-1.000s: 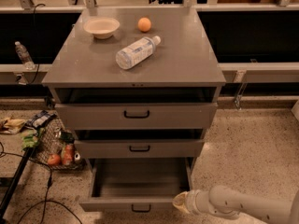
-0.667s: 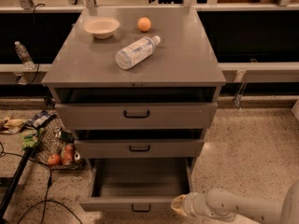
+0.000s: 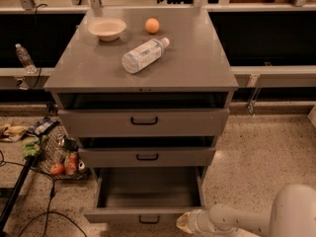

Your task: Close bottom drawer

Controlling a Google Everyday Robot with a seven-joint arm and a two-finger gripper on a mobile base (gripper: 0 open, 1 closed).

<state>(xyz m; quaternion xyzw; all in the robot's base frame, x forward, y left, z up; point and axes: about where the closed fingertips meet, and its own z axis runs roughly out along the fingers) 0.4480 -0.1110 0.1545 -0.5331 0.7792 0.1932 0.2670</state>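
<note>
one thing has shifted in the last second: the gripper (image 3: 182,222), whose pale tip has slid left and lower in the view. it now sits just beside the right end of the front panel of the bottom drawer (image 3: 148,194). whether the tip is spread or pressed together cannot be told from here, nor whether it already touches the panel. behind it the white arm (image 3: 256,218) runs off to the right, low over the floor (image 3: 266,152).

the bottom drawer itself has not budged. it stands pulled well out from the cabinet, its grey inside bare, and its small black handle (image 3: 149,219) faces the camera at the bottom edge. above it the middle drawer (image 3: 147,157) and the top drawer (image 3: 144,121) each stand slightly out too.

for the task this reads as the approach nearly done and the push not yet begun. the gripper has come round in front of the panel, which is where it needs to be to press the drawer back. contact so near the right corner could skew the drawer on its runners, so a push nearer the handle looks safer.

on the cabinet top (image 3: 197,68) a bowl (image 3: 106,27), an orange (image 3: 152,25) and a water bottle (image 3: 144,54) lying on its side are unchanged.
</note>
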